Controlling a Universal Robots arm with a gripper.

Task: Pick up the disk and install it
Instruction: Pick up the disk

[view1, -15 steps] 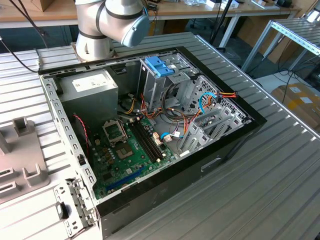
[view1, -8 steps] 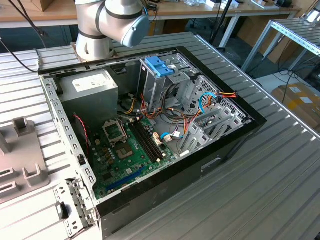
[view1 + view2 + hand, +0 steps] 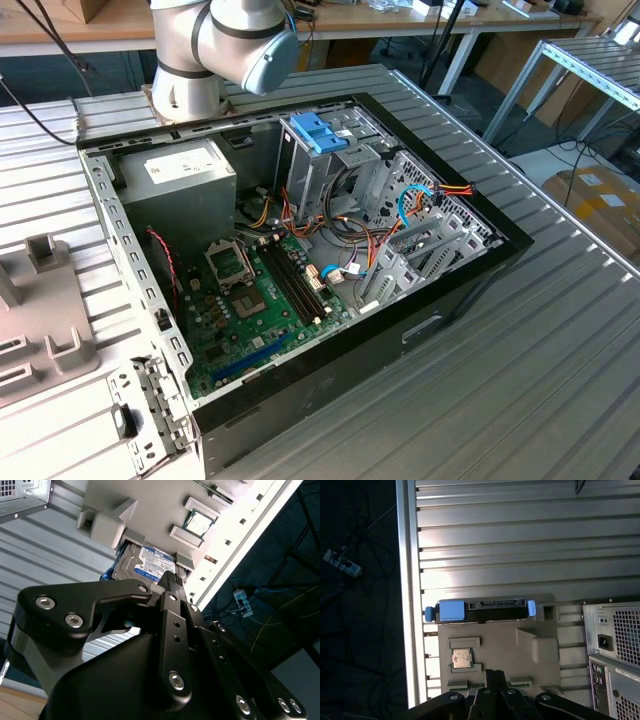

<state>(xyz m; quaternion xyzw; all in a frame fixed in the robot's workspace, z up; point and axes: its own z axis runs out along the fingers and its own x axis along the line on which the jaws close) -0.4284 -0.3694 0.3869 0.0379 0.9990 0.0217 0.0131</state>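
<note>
Disk (image 3: 482, 611) stands edge-up in grey fixture (image 3: 495, 645) slot, near CPU chip (image 3: 461, 658). In exterior view, fixture (image 3: 45, 300) lies at 9 o'clock of computer case (image 3: 380, 340). Fingers (image 3: 490, 680) closed, empty, apart from disk.
Risks: closed fingers striking disk edge; blue rail (image 3: 452, 610) snagging slot.

Case (image 3: 400, 335) lies on table (image 3: 530, 390), tray (image 3: 40, 330) to the exterior view's left of it. Disk (image 3: 485, 611) sits in slot along tray's edge, chip (image 3: 461, 658) in recess nearby. Power supply (image 3: 180, 180) occupies case's far-left corner.
</note>
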